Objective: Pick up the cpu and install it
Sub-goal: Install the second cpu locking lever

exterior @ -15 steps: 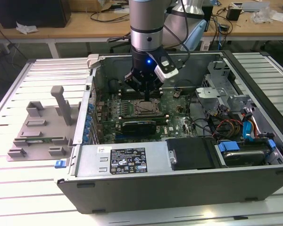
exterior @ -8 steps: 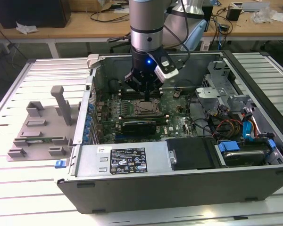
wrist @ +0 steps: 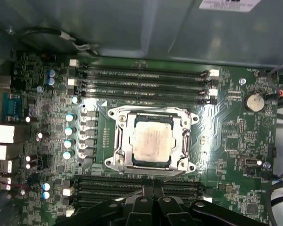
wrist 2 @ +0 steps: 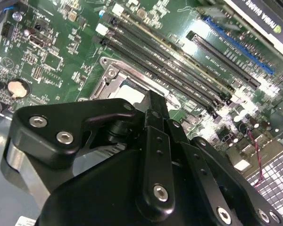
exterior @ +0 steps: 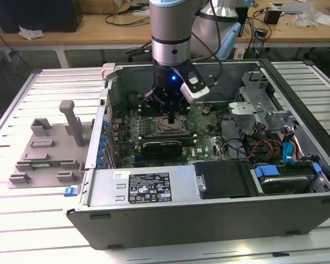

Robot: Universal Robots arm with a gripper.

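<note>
The cpu (wrist: 152,140), a small square chip with a dull silver top, lies flat inside the metal-framed socket (wrist: 116,141) on the green motherboard. In the second wrist view a pale corner of the cpu (wrist 2: 132,92) peeks out behind the black finger. My gripper (exterior: 171,119) hangs inside the open computer case, just above the socket. Its two black fingers (wrist: 147,190) stand pressed together beside the socket's edge, with nothing between them. My gripper (wrist: 153,187) is apart from the chip.
Memory slots (wrist: 141,77) run along both sides of the socket. The case walls (exterior: 209,203) ring the board, with a graphics card (exterior: 162,147) close by and drive cages and cables (exterior: 275,143) at the exterior view's right. A grey plastic tray with posts (exterior: 49,148) sits outside the case.
</note>
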